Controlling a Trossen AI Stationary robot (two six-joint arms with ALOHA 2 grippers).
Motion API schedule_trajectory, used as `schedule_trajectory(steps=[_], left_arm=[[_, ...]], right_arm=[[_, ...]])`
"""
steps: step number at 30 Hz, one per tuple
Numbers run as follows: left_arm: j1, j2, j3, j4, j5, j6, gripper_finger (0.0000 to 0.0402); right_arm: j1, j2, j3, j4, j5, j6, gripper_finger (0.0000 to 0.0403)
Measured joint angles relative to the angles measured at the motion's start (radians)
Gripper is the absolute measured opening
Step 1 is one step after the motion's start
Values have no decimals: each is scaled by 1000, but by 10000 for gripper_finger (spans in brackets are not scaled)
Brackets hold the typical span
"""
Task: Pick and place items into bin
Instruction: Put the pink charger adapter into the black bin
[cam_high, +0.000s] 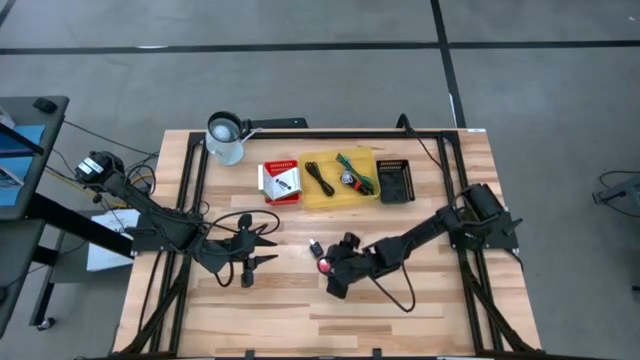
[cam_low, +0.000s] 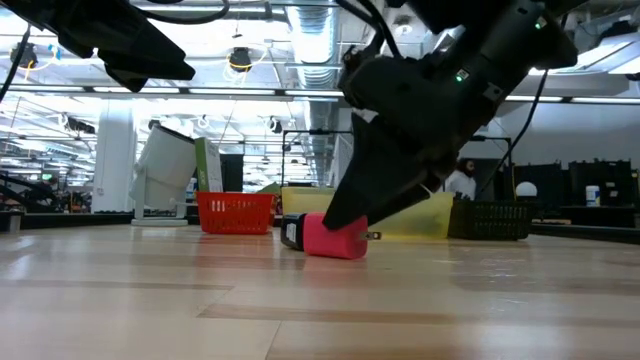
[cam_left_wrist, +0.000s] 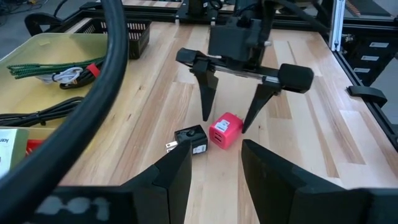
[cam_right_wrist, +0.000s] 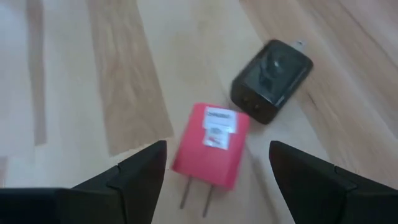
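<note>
From overhead, your right gripper (cam_high: 330, 268) half hides the pink plug (cam_high: 323, 266). Its fingers are spread wide astride the plug, gripping nothing. The black plug (cam_left_wrist: 191, 139) lies at the pink one's eleven o'clock. Your left gripper (cam_high: 262, 243) waits half-spread, empty.

Pale wooden desk (cam_high: 400, 300) of butcher-block planks, framed by black metal rails (cam_high: 190, 180) along both sides and the far edge. Set on a grey concrete floor (cam_high: 300, 90) crossed by dark lines (cam_high: 445, 30), one running left to right beyond the desk, another slanting away to the far right. At far left, part of a dark stand (cam_high: 30, 140) with a blue surface. Seen level across the desk: a large open hall under a white ceiling hung with ducts and pipes (cam_low: 320, 30), lit by bright overhead strip lights (cam_low: 250, 90); a white pillar (cam_low: 115, 160) at left, dark shelving and clutter (cam_low: 590, 190) at right.
</note>
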Motion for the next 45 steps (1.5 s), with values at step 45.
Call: schedule_trajectory(steps=[45], left_arm=[[0,0,0,0,25,-9,132]], right_arm=[[-33,-3,2,-7,-129,53,142]])
